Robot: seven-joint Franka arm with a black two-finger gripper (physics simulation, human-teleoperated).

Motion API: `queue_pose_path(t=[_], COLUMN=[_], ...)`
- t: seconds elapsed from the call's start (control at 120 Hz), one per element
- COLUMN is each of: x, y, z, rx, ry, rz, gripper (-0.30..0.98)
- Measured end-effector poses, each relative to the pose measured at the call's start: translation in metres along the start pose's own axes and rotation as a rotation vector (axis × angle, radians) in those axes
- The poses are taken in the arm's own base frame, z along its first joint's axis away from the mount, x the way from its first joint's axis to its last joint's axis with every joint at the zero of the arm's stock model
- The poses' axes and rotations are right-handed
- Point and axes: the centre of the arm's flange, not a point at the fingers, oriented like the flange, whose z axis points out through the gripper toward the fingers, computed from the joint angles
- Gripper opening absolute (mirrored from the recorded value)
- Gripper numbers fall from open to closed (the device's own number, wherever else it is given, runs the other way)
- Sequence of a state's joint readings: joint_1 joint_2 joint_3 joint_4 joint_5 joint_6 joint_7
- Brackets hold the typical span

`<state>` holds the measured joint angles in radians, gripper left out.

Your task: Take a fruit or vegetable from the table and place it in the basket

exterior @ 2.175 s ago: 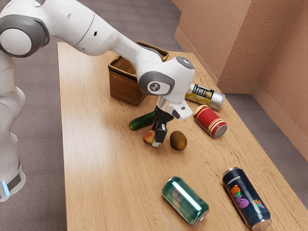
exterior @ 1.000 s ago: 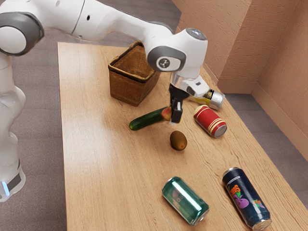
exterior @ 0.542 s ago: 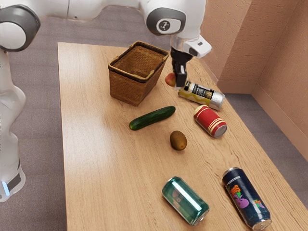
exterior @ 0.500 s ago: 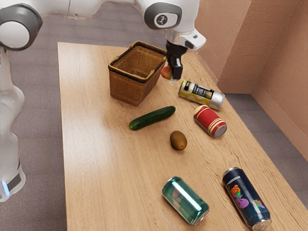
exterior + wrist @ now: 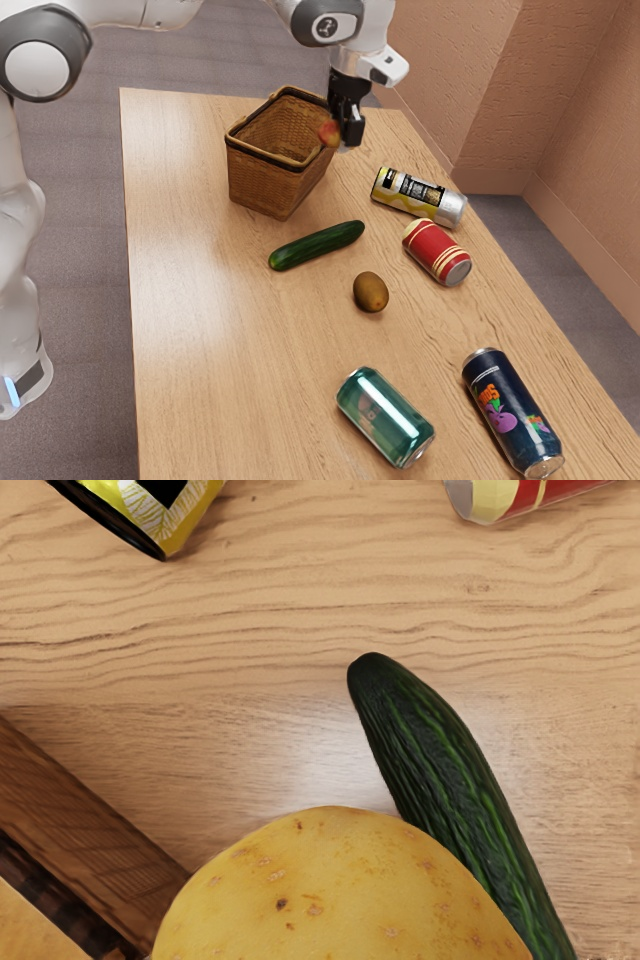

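The black pincer (image 5: 343, 142) is clasping a red-and-yellow fruit (image 5: 329, 134), its fingers standing apart only by what the fruit is filling between them. The fruit is hanging in the air by the basket (image 5: 270, 178), at the rim on the exterior view's right, and I can't tell whether any of it is overhanging the opening. If the pincer were letting go here, the fruit could be striking the rim and rolling off outside. Coming across too low, it could be knocking the basket wall and working loose, since that rounded skin is probably offering little grip. Farther out, the cucumber (image 5: 317, 245), the kiwi (image 5: 370, 292) and the yellow can (image 5: 418, 198) are lying where a dropped fruit might be bumping them.
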<state>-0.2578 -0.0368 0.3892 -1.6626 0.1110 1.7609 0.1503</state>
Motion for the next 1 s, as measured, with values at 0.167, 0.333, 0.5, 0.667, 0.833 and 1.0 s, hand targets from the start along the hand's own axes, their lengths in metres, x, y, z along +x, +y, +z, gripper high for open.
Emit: queue_pose_path(t=[0.167, 0.333, 0.5, 0.667, 0.833, 1.0], x=[0.007, 0.006, 0.003, -0.001, -0.008, -0.015], y=[0.026, 0.029, 0.012, -0.015, -0.042, -0.065], z=[-0.006, -0.004, -0.004, 0.001, 0.005, 0.004], rx=[-0.001, -0.004, -0.002, 0.003, 0.007, 0.012], ry=[-0.010, -0.024, -0.031, -0.044, -0.056, -0.058], rz=[0.047, 0.055, 0.026, -0.022, -0.069, -0.111], gripper=[0.33, 0.33, 0.33, 0.33, 0.33, 0.33])
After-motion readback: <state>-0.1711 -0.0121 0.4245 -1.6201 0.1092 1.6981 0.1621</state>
